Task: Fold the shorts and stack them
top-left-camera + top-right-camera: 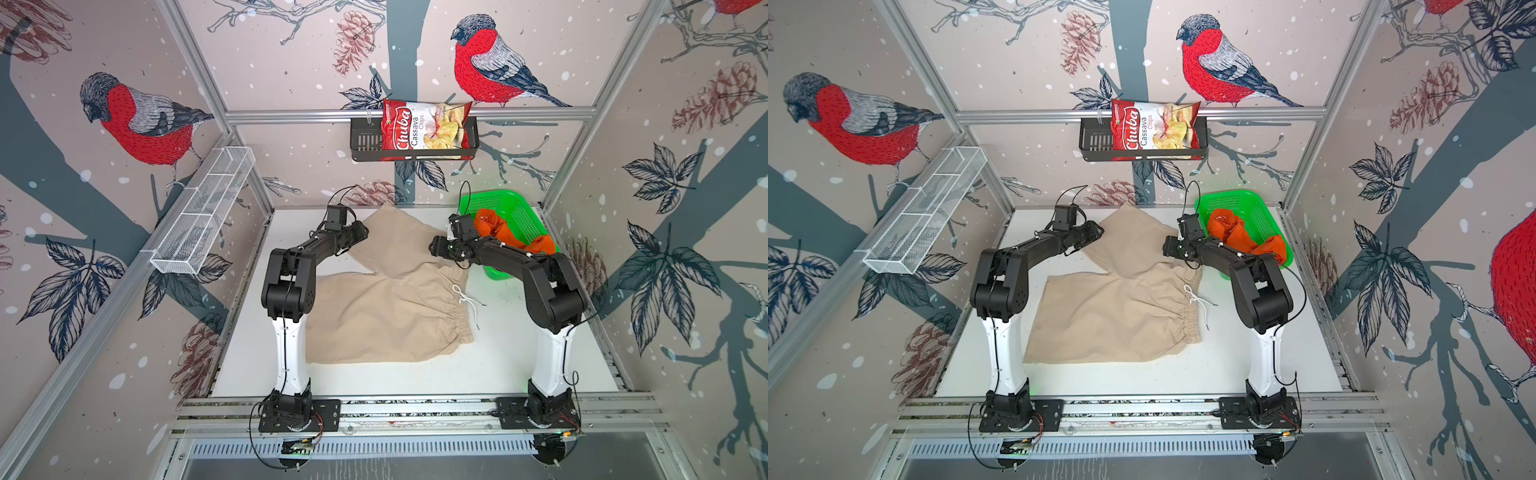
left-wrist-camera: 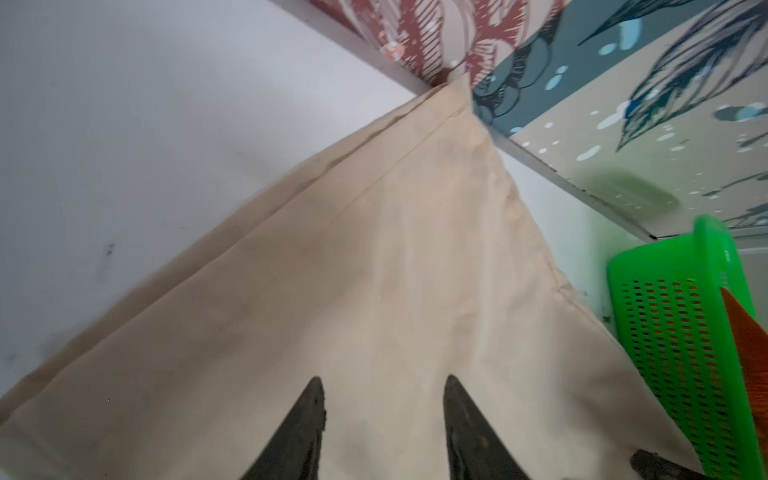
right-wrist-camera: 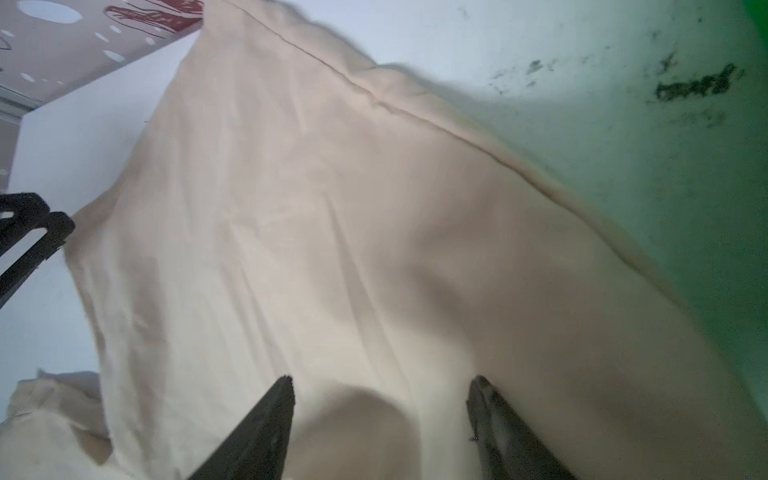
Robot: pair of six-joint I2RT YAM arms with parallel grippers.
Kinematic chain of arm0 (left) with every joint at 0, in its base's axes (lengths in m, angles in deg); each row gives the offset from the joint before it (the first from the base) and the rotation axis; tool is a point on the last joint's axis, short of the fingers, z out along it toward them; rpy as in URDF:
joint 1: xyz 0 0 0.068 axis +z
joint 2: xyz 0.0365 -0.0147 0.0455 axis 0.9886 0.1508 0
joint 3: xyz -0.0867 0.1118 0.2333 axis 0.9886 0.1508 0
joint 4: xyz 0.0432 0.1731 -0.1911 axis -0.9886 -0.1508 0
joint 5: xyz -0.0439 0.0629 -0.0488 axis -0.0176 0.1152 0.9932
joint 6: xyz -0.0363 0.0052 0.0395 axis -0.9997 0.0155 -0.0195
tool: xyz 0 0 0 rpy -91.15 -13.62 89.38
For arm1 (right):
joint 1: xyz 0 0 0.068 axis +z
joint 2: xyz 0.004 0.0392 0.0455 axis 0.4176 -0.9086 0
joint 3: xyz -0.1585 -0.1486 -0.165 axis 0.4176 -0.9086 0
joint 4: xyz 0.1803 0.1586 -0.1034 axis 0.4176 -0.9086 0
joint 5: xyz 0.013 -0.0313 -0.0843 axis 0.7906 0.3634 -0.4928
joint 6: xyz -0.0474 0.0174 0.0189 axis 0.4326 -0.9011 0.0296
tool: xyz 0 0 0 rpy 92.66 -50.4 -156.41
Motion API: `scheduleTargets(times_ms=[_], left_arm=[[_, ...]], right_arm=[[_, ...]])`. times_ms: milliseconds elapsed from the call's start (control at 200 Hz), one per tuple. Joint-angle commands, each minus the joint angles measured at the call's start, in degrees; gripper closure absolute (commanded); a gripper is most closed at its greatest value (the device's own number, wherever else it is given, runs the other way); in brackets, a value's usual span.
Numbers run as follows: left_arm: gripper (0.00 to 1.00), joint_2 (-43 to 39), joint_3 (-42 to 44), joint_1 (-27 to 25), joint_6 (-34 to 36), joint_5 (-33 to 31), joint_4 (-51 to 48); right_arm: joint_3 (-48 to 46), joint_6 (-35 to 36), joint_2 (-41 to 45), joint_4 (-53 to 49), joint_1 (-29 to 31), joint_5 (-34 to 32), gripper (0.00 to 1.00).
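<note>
While orange shorts [image 1: 492, 226] sit in the green mesh basket [image 1: 524, 222] and a Chuba chips bag [image 1: 424, 124] in the black rack [image 1: 363, 143], we see beige shorts [image 1: 386, 307] spread on the table [image 1: 498, 365]. Left gripper [image 2: 384, 379] and right gripper [image 3: 382, 378] hang over its far leg, jaws spread.

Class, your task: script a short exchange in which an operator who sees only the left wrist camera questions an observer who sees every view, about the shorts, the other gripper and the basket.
Operator: I see only one beige leg. Is the pair folded?
Observer: No; the beige shorts lie spread flat, white drawstring trailing loose.
Operator: Where is the right gripper?
Observer: It hovers open above the far leg.
Operator: What is in the basket?
Observer: Bunched orange shorts, spilling over its rim.
</note>
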Motion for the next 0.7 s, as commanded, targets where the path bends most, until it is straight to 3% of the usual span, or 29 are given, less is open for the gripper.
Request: scheduleTargets(times_ms=[0, 380, 690], left_arm=[[0.55, 1.5, 0.4, 1.0, 0.1, -1.0, -1.9], [0.62, -1.7, 10.4, 5.2, -0.6, -6.5, -0.5], [0.61, -11.5, 20.3, 8.0, -0.7, -8.0, 2.1]], right_arm=[[0.5, 1.4, -1.8, -1.3, -0.9, 0.1, 0.31], [0.1, 2.3, -5.1, -1.8, -3.0, -1.9, 0.3], [0.2, 6.2, 2.7, 1.0, 0.0, 0.2, 0.27]])
